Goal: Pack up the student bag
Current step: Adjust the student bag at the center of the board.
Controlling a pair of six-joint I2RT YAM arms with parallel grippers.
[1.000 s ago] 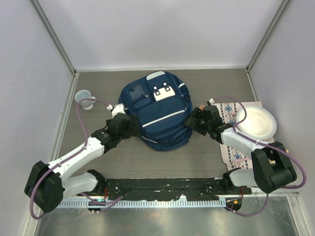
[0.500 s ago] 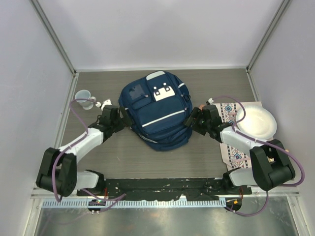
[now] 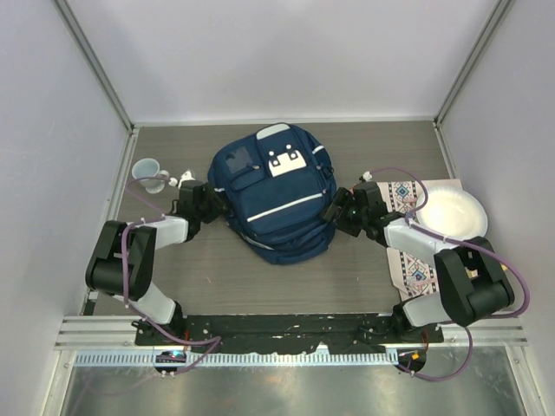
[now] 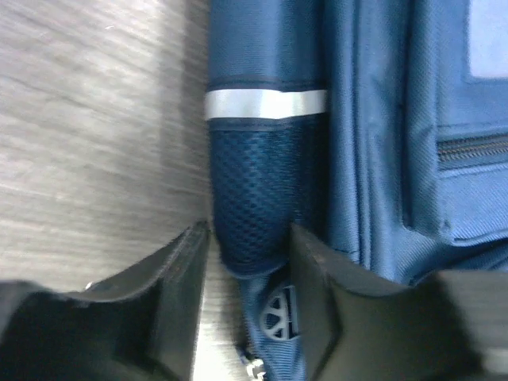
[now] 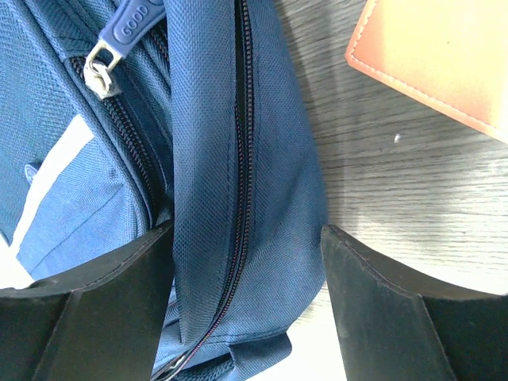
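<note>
The student bag (image 3: pixel 276 195), navy with white stripes and a white patch, lies flat in the middle of the table. My left gripper (image 3: pixel 206 204) is at its left edge. In the left wrist view the left gripper (image 4: pixel 248 258) has both fingers (image 4: pixel 178 274) against a dark mesh part (image 4: pixel 262 198) under a reflective band. My right gripper (image 3: pixel 335 213) is at the bag's right side. In the right wrist view the right gripper (image 5: pixel 246 270) stands wide around a zipped fabric fold (image 5: pixel 238 198) that fills the gap and touches both fingers (image 5: pixel 389 302).
A small pale cup (image 3: pixel 147 173) stands at the far left near the left gripper. A white bowl (image 3: pixel 451 215) rests on a patterned cloth (image 3: pixel 406 247) on the right. A tan stitched edge (image 5: pixel 444 55) shows beside the bag. Walls enclose three sides.
My left arm swung back and down along the bag's left side, and its jaws narrowed onto the mesh part. The right gripper crept slightly left, at the same width.
</note>
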